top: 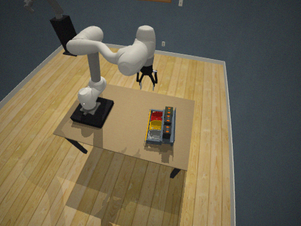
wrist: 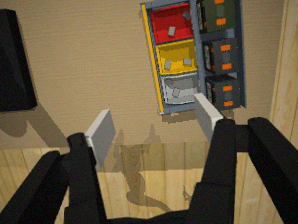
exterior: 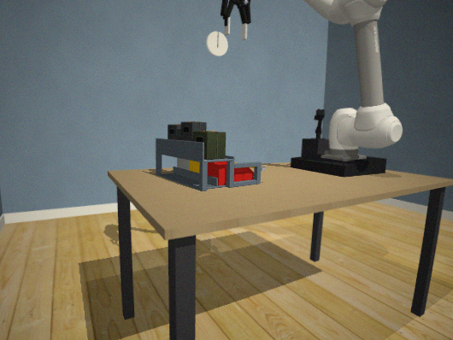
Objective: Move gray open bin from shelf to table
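The gray open bin [top: 154, 134] [wrist: 179, 92] sits in the shelf's low front row, at the end of the row, with small gray parts in it. The yellow bin [top: 155, 125] [wrist: 175, 57] is beside it, and the red bin [top: 157, 116] [exterior: 244, 174] [wrist: 167, 22] is at the other end. The blue-gray shelf [top: 153, 142] [exterior: 179, 149] [wrist: 181, 108] stands on the table top [top: 122, 122] [exterior: 273, 196] [wrist: 90, 60]. My gripper [top: 147, 87] [exterior: 236, 34] [wrist: 153, 114] is open and empty, pointing down, high above the table and away from the bins.
Dark boxes [top: 167, 130] [exterior: 193, 129] [wrist: 222, 92] with orange marks and a dark green box [top: 168, 110] [exterior: 215, 144] [wrist: 220, 15] stand on the shelf's higher back level. A yellow strip [top: 147, 126] [wrist: 152, 60] runs along the shelf's front edge. The arm's black base [top: 92, 120] [exterior: 342, 166] [wrist: 15, 65] stands across the table.
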Controlling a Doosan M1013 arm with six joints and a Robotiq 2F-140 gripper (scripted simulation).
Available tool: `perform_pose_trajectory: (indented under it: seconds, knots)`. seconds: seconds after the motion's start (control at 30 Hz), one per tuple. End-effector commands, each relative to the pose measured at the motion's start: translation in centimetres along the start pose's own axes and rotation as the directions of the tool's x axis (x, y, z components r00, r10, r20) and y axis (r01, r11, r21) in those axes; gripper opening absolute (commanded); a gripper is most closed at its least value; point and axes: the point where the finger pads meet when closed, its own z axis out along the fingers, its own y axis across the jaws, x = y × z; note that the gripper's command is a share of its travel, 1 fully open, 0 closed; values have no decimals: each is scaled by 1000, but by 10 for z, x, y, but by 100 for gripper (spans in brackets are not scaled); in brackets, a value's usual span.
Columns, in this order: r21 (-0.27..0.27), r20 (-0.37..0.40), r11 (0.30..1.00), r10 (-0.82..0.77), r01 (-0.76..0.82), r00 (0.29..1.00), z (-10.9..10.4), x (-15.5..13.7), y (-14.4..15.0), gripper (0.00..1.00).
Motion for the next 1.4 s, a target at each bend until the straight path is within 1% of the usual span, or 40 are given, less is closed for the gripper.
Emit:
perform_pose_trajectory:
  seconds: [0.0, 0.17, 0.57, 0.73, 1.13, 1.3, 1.37]
  knots:
    - [0, 0, 1000, 0, 0, 1000, 0, 0, 0, 57]
    - [0, 0, 1000, 0, 0, 1000, 50, 0, 0, 57]
    - [0, 0, 1000, 0, 0, 1000, 50, 0, 0, 57]
    - [0, 0, 1000, 0, 0, 1000, 100, 0, 0, 57]
    - [0, 0, 1000, 0, 0, 1000, 100, 0, 0, 57]
    - [0, 0, 1000, 0, 0, 1000, 150, 0, 0, 57]
    - [0, 0, 1000, 0, 0, 1000, 150, 0, 0, 57]
